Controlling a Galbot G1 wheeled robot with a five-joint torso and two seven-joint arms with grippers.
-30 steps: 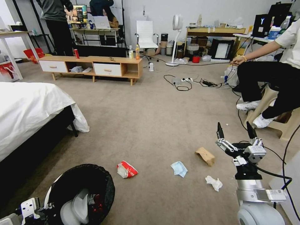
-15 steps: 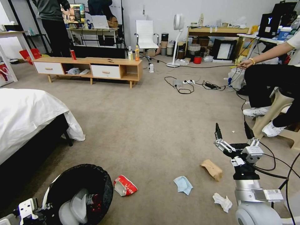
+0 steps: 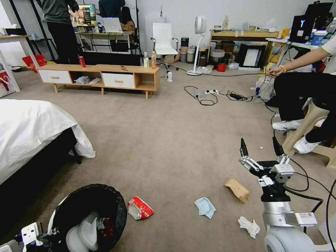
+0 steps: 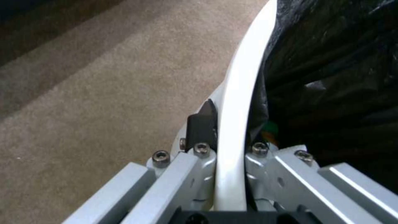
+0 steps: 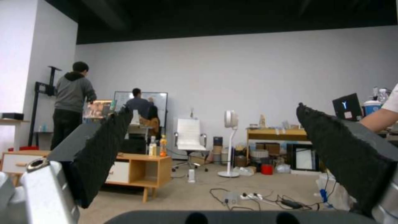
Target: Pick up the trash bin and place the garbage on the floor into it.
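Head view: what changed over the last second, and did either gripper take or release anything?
The whole scene shifted early in that second, so the camera moved, not the litter. Nothing was taken or let go. The left gripper stays shut on the bin rim; the right gripper stays open and raised. The packet, mask, paper bag and tissue still lie on the carpet.
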